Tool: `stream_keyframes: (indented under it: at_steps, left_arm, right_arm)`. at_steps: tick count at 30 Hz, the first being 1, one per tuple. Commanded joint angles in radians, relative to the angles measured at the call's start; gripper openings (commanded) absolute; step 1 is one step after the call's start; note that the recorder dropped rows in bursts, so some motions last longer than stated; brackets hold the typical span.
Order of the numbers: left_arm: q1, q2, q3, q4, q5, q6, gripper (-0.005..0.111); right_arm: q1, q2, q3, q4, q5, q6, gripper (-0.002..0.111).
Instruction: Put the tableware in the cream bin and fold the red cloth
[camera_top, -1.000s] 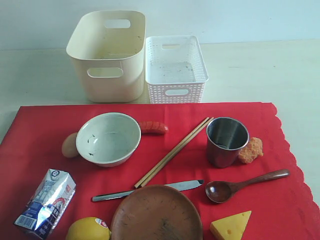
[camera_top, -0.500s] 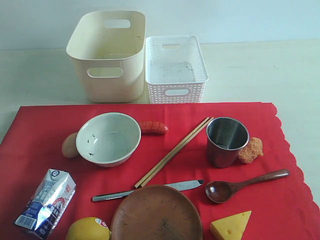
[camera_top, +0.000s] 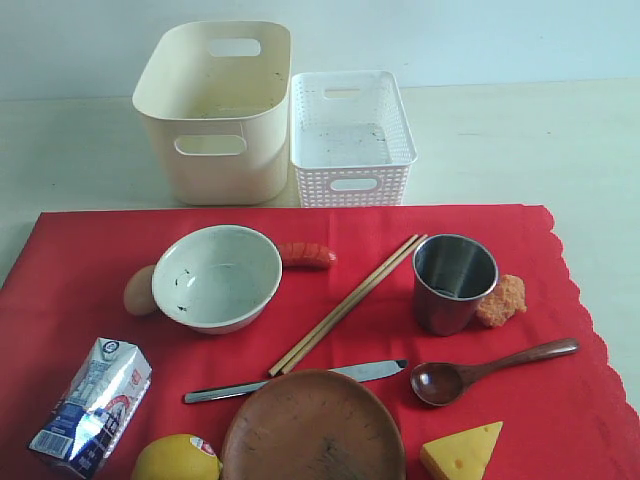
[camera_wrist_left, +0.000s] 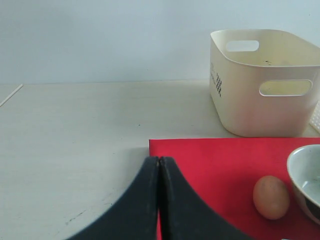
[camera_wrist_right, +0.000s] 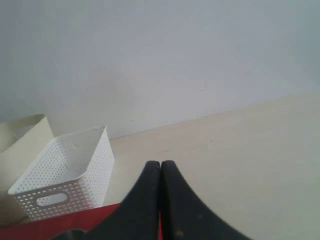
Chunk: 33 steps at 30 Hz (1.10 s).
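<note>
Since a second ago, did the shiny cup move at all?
No. The steel cup stands in the same spot, still right beside the orange lump and just as far from the chopsticks.

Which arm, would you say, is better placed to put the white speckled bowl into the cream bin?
Likely left: the white speckled bowl and tall cream plastic bin stand on its side, both in its wrist view.
</note>
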<state>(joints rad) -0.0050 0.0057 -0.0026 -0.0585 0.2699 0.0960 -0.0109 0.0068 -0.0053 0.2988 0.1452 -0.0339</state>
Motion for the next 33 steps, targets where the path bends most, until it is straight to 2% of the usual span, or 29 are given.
stream_keyframes:
  at_steps: [1, 11, 24, 33]
  left_arm:
    - [-0.005, -0.006, 0.003, 0.003, -0.005, 0.001, 0.000]
    - [-0.005, -0.006, 0.003, 0.003, -0.005, 0.001, 0.000]
    - [-0.005, -0.006, 0.003, 0.003, -0.005, 0.001, 0.000]
    - [-0.005, -0.006, 0.003, 0.003, -0.005, 0.001, 0.000]
  right_arm:
    - [-0.002, -0.007, 0.005, 0.087, -0.012, -0.006, 0.000]
    - [-0.002, -0.007, 0.005, 0.093, -0.041, -0.006, 0.000]
    - [-0.002, -0.007, 0.005, 0.087, 0.041, -0.079, 0.000]
    - [-0.002, 0.151, 0.005, 0.095, 0.001, -0.079, 0.000]
